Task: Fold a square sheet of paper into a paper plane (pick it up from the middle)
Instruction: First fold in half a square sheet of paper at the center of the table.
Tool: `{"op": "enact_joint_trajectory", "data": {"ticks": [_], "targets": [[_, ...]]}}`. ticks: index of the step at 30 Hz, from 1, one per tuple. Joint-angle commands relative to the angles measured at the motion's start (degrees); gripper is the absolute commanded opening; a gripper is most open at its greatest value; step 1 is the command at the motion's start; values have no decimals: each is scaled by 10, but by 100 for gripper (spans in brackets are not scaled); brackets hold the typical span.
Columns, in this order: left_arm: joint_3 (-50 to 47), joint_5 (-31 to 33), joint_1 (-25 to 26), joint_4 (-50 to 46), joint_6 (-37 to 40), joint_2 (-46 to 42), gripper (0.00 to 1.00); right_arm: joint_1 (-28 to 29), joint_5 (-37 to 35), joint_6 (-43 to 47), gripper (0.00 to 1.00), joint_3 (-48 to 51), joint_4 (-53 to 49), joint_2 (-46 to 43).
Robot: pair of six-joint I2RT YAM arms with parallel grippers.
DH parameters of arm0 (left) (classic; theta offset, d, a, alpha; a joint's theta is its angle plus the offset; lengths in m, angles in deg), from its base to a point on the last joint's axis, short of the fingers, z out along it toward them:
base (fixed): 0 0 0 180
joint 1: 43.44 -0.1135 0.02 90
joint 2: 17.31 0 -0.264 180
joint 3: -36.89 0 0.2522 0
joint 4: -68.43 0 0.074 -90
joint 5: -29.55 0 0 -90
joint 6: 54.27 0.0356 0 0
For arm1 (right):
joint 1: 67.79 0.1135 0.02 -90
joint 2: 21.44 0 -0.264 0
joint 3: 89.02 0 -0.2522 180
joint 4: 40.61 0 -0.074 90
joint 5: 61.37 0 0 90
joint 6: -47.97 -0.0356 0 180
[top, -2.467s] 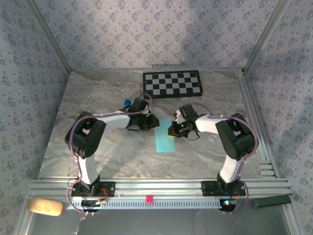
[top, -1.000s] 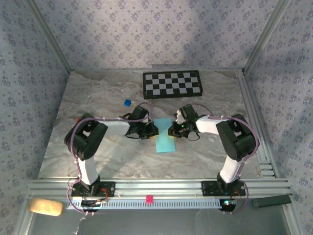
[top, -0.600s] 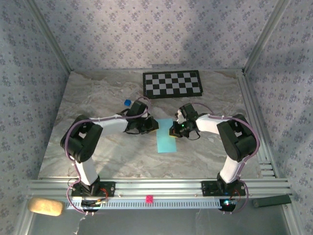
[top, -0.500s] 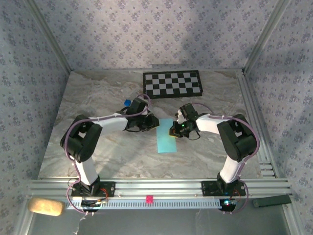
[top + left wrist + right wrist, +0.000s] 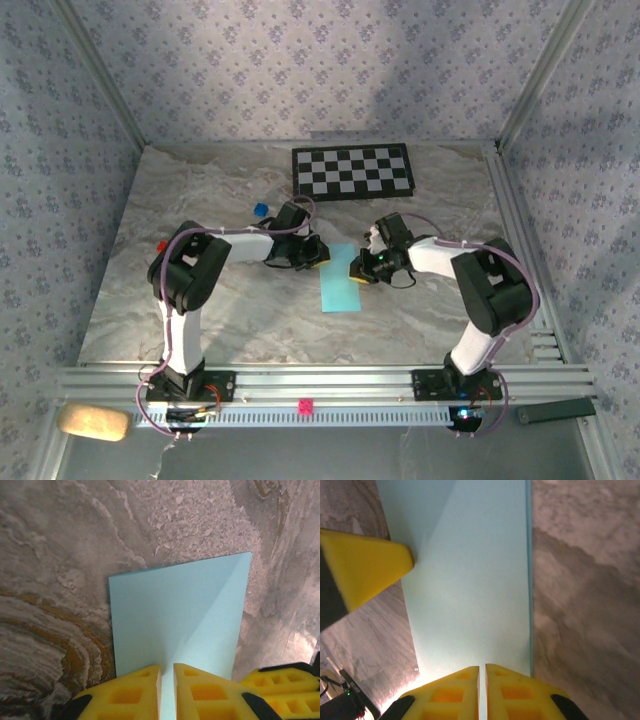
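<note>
Swings left elbow [image 5: 188, 268] inward since a second ago; rests left gripper [image 5: 167, 669] and right gripper [image 5: 482, 669], both clenched to a slit, on square sheet of paper [image 5: 338, 288] midway between table [image 5: 200, 325] side edges.

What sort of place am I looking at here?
Probably a robotics test cell: two arms bolted to an aluminium rail, a checkerboard on the table, wallpapered panels all round.
</note>
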Motion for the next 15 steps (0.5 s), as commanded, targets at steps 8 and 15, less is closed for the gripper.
{"op": "enact_joint_trajectory", "data": {"ticks": [8,15], "targets": [[-24,11,-7,-15,1,7,14,-20,18,-29,37,80,-70,-123],[-47,0,-14,11,-14,-3,14,6,33,-52,40,106,-77,-131]]}}
